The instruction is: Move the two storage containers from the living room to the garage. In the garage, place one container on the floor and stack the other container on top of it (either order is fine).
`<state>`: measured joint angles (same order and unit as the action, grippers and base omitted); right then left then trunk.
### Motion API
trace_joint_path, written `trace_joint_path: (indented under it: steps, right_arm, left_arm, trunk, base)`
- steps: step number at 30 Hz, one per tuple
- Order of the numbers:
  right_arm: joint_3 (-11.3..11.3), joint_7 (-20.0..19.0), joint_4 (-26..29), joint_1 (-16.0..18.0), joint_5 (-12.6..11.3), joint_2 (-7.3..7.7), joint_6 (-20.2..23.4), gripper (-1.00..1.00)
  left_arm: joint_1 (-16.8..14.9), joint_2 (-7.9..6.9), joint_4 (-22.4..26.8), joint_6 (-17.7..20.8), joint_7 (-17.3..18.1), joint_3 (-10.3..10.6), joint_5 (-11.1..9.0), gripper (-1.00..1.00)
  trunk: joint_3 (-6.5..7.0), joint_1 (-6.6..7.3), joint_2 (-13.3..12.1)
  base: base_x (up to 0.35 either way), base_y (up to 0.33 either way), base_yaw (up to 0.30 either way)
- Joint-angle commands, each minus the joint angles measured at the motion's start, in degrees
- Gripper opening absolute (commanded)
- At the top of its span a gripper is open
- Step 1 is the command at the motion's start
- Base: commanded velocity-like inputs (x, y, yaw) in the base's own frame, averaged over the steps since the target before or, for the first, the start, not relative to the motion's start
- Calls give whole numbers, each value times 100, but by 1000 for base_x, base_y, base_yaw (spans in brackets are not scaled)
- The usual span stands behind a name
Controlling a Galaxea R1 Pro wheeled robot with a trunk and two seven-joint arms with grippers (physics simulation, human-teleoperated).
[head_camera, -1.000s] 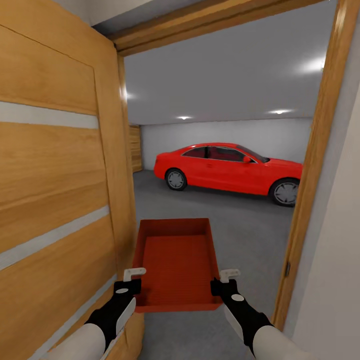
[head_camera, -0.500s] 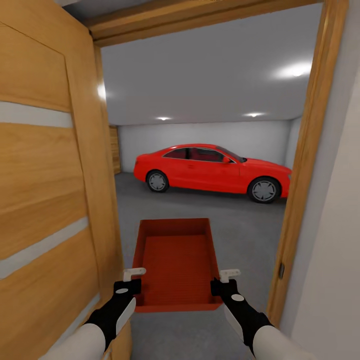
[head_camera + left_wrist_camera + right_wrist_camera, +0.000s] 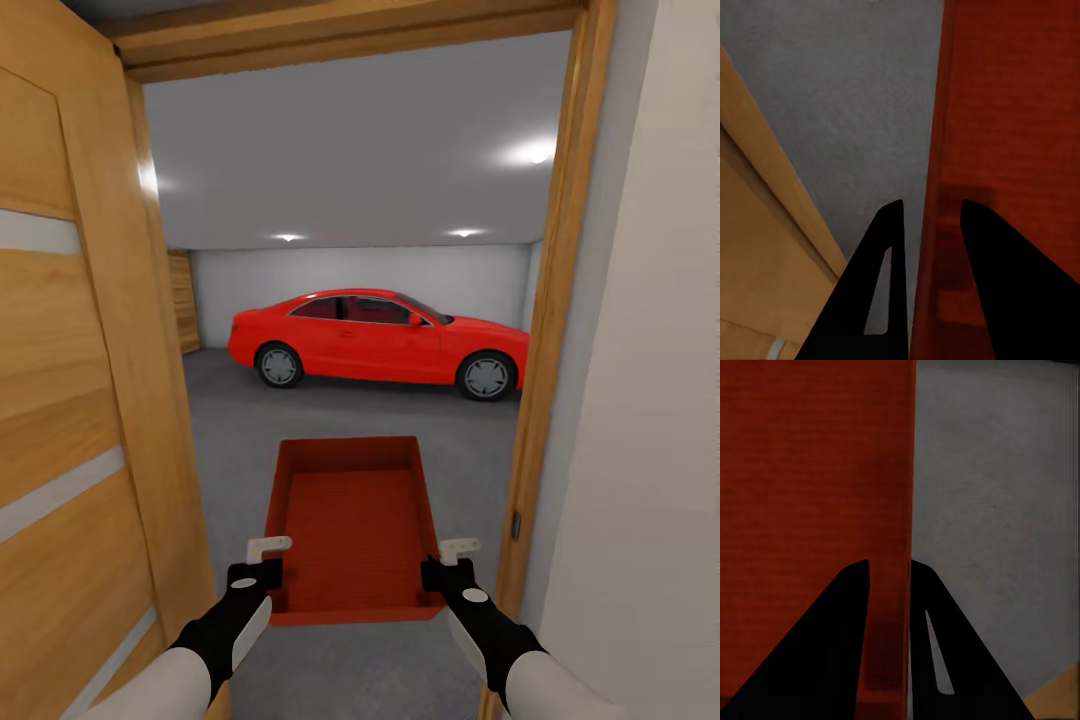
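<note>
No brand, label or writing can be read on anything here. The bin (image 3: 355, 525) is red-orange plastic, rectangular and lidless, with thin upright walls and a finely ribbed flat base. It hangs level between the two arms in the doorway, above the grey floor (image 3: 240, 420) at the garage threshold. The left gripper (image 3: 268, 548) is clamped on the bin's left wall near its near corner; in the left wrist view one black finger (image 3: 881, 289) lies outside the wall and the other inside. The right gripper (image 3: 458, 548) is clenched on the right wall in the same way, its fingers (image 3: 844, 645) straddling the thin edge. The floor is matte, mottled concrete. An open door (image 3: 70, 400) of light wood with pale horizontal strips stands on the left, and a wooden frame (image 3: 550, 300) on the right beside a plain white wall (image 3: 650, 400). Inside the garage, a glossy red car (image 3: 380, 340) stands side-on before the grey-white back wall.
</note>
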<state>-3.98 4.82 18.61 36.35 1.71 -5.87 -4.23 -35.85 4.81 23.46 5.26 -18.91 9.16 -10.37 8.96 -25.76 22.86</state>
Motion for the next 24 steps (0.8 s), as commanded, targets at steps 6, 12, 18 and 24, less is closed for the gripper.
trace_joint_path:
  steps: [6, 12, 18, 24]
  right_arm:
    - [37, -16, -16, 4, -302, 7, -8, -100]
    - [36, -9, -15, 4, -302, 7, 0, -100]
    - [34, -15, -15, 4, -302, 7, 1, -100]
    - [36, -16, -15, 4, -302, 7, -4, -100]
  left_arm:
    - [-4, -103, 36, -16, -60, -266, 18, -100]
    - [-1, -103, 36, -16, -60, -266, 18, -100]
    - [-2, -103, 36, -16, -60, -266, 17, -100]
    - [-3, -103, 36, -16, -60, -266, 18, -100]
  trunk:
    - [-2, -2, 5]
    - [-2, -2, 5]
    - [-2, -2, 5]
    - [-2, -2, 5]
  base:
    - [0, 0, -21]
    - [0, 0, -81]
    - [3, 3, -169]
    - [113, 107, -40]
